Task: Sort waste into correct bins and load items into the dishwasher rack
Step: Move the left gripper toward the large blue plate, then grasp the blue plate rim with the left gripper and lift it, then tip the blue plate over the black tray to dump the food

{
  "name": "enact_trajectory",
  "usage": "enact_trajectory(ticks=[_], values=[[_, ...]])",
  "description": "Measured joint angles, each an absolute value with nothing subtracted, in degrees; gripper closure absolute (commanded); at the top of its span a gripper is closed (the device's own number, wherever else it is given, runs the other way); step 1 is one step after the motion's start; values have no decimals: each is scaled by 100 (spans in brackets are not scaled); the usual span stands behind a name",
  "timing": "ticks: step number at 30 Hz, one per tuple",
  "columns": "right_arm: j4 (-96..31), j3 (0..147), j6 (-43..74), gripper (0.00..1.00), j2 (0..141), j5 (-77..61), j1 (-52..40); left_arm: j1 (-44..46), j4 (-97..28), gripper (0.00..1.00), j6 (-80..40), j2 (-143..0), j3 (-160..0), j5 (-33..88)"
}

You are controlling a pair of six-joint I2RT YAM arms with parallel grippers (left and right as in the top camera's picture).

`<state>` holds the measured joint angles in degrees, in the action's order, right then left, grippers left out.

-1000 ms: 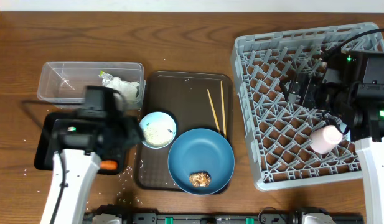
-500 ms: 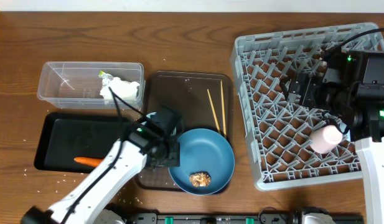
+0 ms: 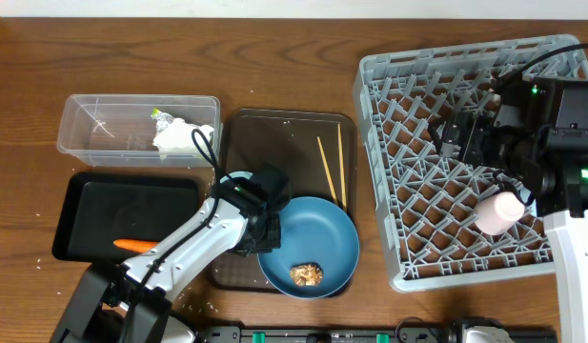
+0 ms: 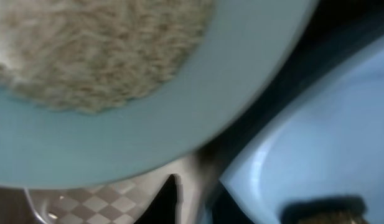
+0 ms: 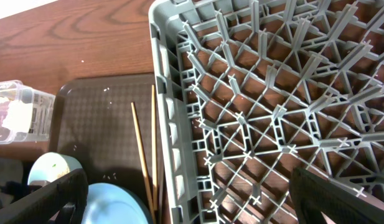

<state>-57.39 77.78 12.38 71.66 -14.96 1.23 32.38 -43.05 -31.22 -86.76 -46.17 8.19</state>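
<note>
My left gripper point(image 3: 260, 205) sits at the left rim of the dark blue plate, its jaws around that rim. In the left wrist view the bowl point(image 4: 117, 137) fills the frame with rice point(image 4: 98, 50) inside, and the left gripper point(image 4: 179, 180) has its jaws almost together. The dark blue plate point(image 3: 317, 238) lies just right of it with a brown food lump point(image 3: 306, 275). Two chopsticks point(image 3: 327, 170) lie on the brown serving tray point(image 3: 284, 143). My right gripper point(image 3: 460, 138) hangs open over the dishwasher rack point(image 3: 417, 191), near a pink cup point(image 3: 500, 211).
The clear tub point(image 3: 103, 129) at the back left holds crumpled wrappers point(image 3: 184, 136). In front of it the black tray point(image 3: 112, 200) holds an orange carrot point(image 3: 133, 245). Loose rice grains dot the table near the front left.
My left arm swung right from the black tray, where the carrot now lies, to the left rim of the dark blue plate, and its jaws closed. The right arm has not moved.
</note>
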Motion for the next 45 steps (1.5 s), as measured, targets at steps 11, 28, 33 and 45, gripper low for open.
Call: enact_trajectory(ticks=[11,28,33,45], values=[[-5739,7778,1238,4,7166,-1494,123,3247,-4292,94,-3063,-8648,-4617,904],[-5756,7778,1238,4,7166,-1494,123,3236,-6466,94,-3022,-7190,-6049,862],[-5758,7778,1238,4,7166,-1494,123,2884,-7708,94,-3017,-6729,-6768,340],[-5745,7778,1238,4,7166,-1494,123,331,-9133,94,-3109,-6445,-7926,-1594]])
